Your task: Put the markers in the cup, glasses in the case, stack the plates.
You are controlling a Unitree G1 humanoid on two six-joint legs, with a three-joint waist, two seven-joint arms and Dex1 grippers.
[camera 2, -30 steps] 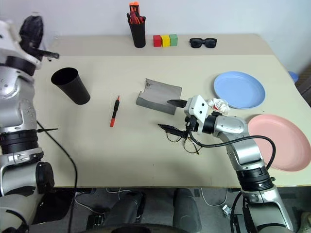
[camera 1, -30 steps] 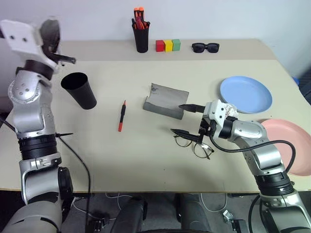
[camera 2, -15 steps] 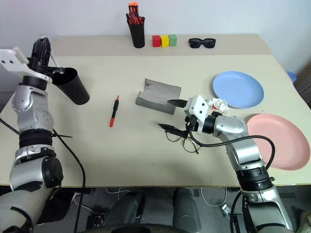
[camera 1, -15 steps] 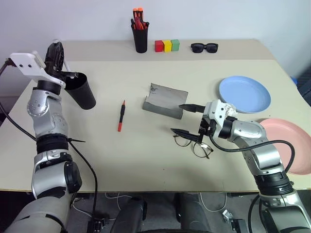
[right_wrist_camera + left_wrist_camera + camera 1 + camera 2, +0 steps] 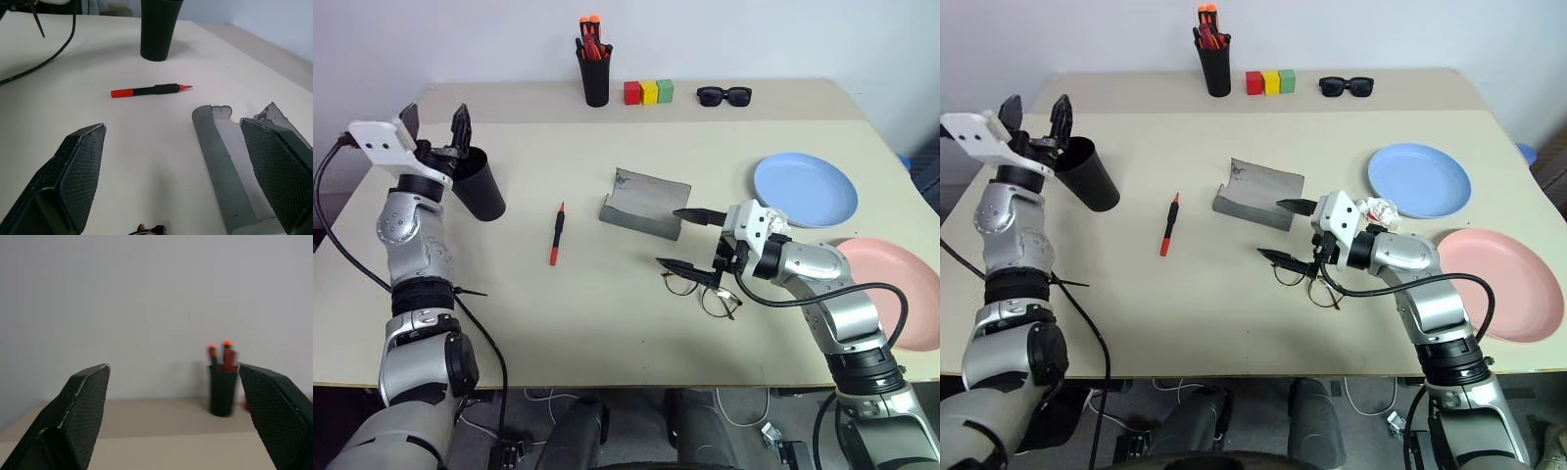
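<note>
Upper left, our left tool (image 5: 435,119) gapes empty over the cup (image 5: 475,183). One marker (image 5: 557,234) lies mid-tabletop (image 5: 607,323); the case (image 5: 646,203) waits open. Our right tool (image 5: 690,238), wide and empty, hovers above the glasses (image 5: 702,290). Right edge: plates (image 5: 806,189) unstacked. Nothing blocks us.

Bright, even light with soft shadows on the table (image 5: 607,323); the pen holder (image 5: 222,391) appears blurred.

marker (image 5: 557,235) between cup (image 5: 480,186) and case (image 5: 646,204), glasses (image 5: 703,291) nearer
</note>
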